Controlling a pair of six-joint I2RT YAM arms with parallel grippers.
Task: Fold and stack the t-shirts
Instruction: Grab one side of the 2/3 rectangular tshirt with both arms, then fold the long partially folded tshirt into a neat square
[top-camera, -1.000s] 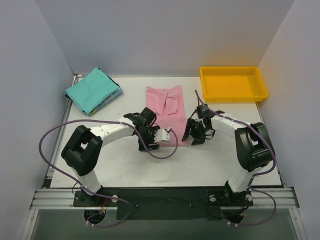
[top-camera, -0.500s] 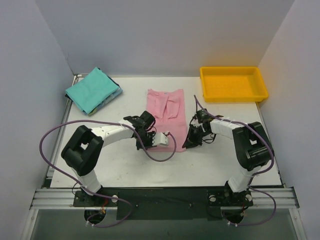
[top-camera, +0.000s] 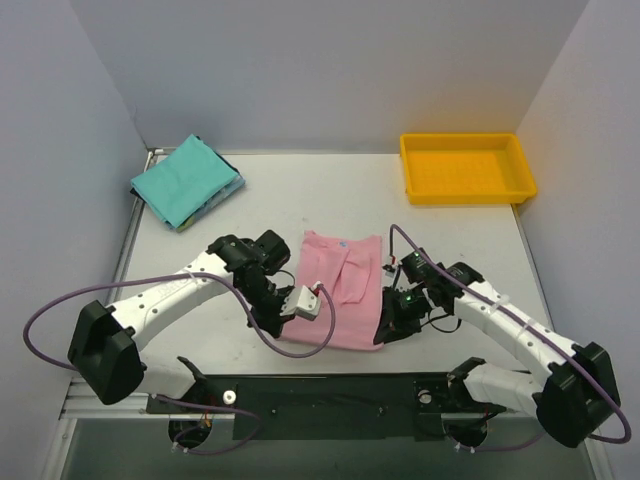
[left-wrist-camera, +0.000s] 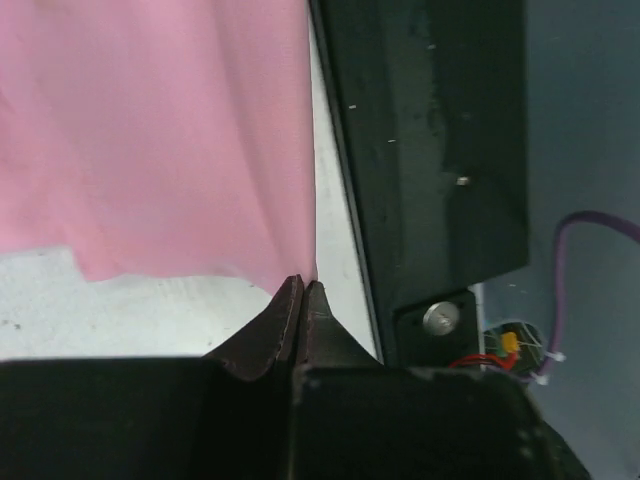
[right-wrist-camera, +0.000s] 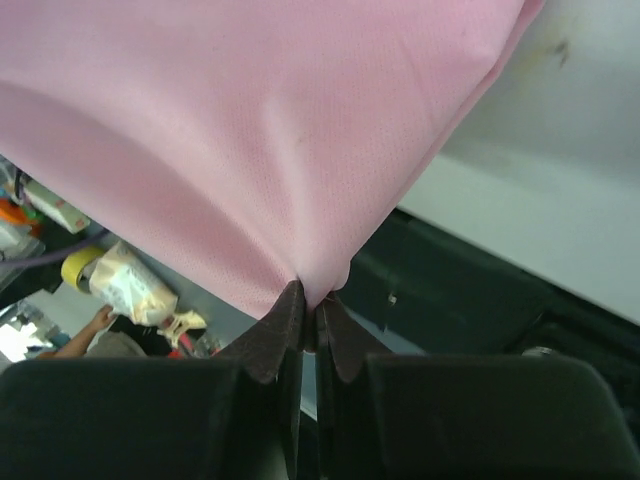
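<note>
Your left gripper (left-wrist-camera: 302, 288) clamped on one near corner of the pink t-shirt (top-camera: 338, 285), your right gripper (right-wrist-camera: 308, 300) pinching the other

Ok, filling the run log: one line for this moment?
left gripper: shut on pink t-shirt corner | right gripper: shut on same shirt | teal-green t-shirt: far left

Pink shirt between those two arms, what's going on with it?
Two robot arms are handling the pink t-shirt together. The left tool is shut on the shirt's near left corner, and the right tool is shut on its near right corner, close to the near edge of the table. The shirt looks partly folded. A teal-green t-shirt lies folded at the far left, and a yellow tray stands at the far right.
</note>
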